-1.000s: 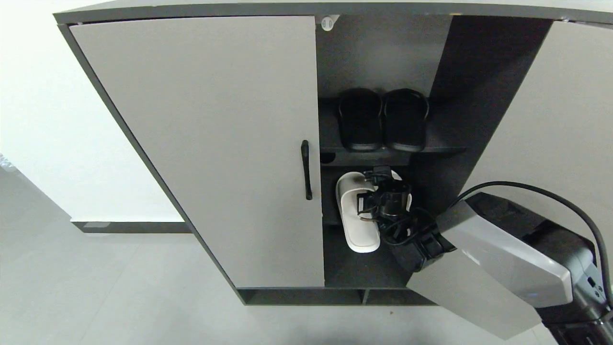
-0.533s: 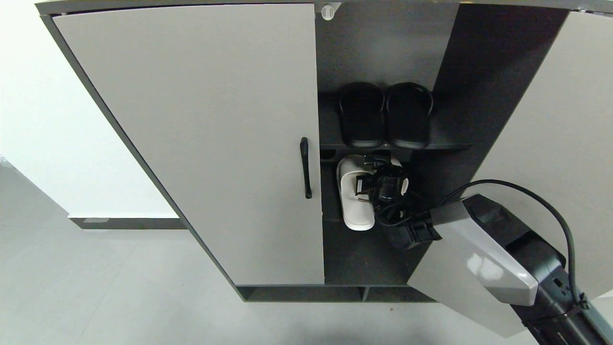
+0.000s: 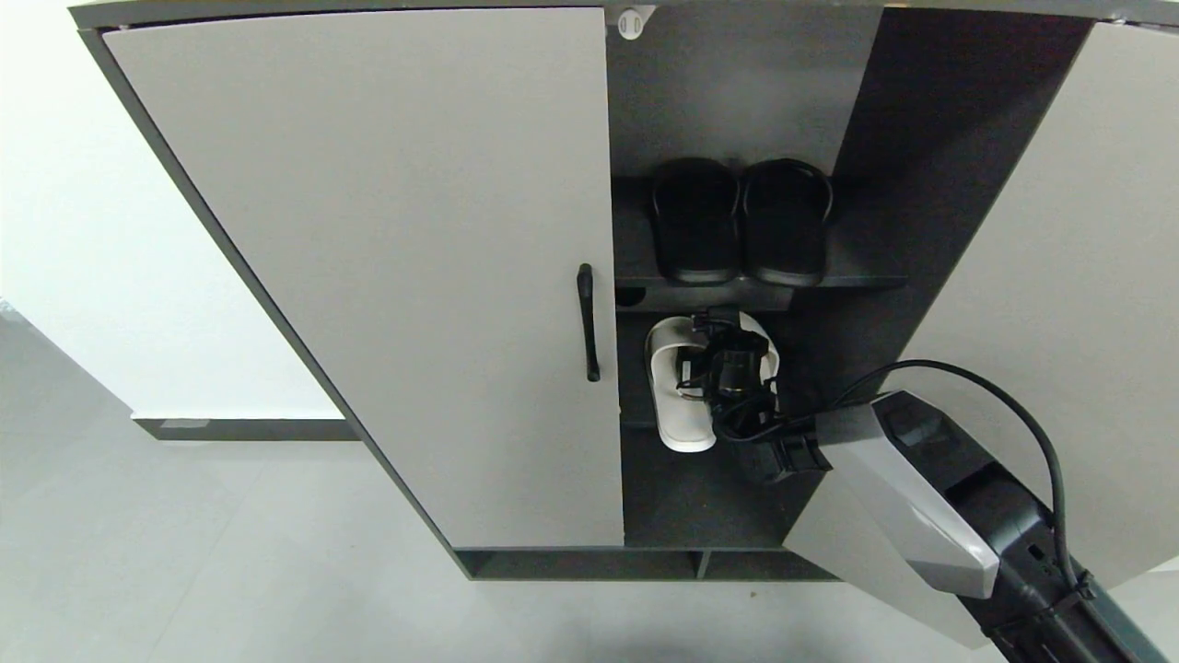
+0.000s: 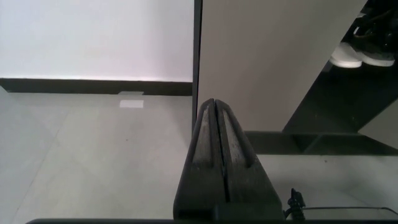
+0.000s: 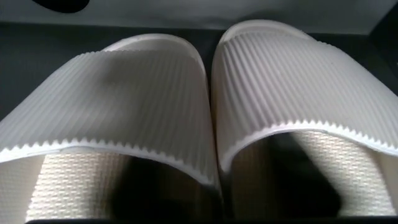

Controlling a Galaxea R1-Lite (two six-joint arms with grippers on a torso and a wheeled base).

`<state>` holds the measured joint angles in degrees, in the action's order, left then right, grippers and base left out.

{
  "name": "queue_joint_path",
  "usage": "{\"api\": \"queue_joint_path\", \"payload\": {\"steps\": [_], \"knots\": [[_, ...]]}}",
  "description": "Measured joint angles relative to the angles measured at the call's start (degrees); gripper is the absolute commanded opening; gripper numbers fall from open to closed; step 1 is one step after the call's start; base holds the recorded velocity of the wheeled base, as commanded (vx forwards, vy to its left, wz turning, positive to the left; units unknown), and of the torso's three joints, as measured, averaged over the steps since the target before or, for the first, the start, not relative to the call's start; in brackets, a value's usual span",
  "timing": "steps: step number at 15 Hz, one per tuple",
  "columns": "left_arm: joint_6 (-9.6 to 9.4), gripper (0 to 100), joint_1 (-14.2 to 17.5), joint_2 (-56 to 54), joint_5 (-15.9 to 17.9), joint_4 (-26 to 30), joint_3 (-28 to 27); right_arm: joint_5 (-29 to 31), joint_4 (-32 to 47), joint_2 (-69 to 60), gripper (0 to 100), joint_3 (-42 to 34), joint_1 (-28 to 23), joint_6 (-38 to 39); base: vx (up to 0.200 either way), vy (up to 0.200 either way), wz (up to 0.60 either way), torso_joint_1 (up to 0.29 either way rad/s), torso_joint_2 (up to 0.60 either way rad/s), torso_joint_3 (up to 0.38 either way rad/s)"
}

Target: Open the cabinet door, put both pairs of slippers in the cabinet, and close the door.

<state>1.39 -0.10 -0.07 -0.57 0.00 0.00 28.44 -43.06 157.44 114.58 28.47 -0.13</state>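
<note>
Right gripper (image 3: 702, 354) is opening around the white slippers (image 3: 677, 414) (at their adjoining straps) inside the cabinet's (image 3: 921, 138) lower bay. It is working just beneath the shelf (image 3: 857, 284) bearing the black slippers (image 3: 737, 226); any upward drift could strike it.

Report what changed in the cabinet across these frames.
The right gripper, at first shut on the white slippers, carried them deeper into the lower compartment of the cabinet, beneath the shelf, then seemingly slightly downward. The head camera also shifted at first. The black slippers on the shelf, the closed left door and the open right door stayed put.
</note>
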Motion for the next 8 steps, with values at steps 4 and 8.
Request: {"api": "queue_joint_path", "payload": {"steps": [4, 8], "knots": [[0.00, 0, 0.0, 0.0, 0.0, 0.0, 0.0, 1.1, -2.4, -2.2, 100, -2.1, 0.0, 0.0, 0.000, 0.000, 0.00, 0.000, 0.00, 0.000], [0.00, 0, 0.0, 0.0, 0.0, 0.0, 0.0, 1.3, -9.5, -9.6, 100, -20.0, 0.2, 0.0, 0.000, 0.000, 0.00, 0.000, 0.00, 0.000]]}}
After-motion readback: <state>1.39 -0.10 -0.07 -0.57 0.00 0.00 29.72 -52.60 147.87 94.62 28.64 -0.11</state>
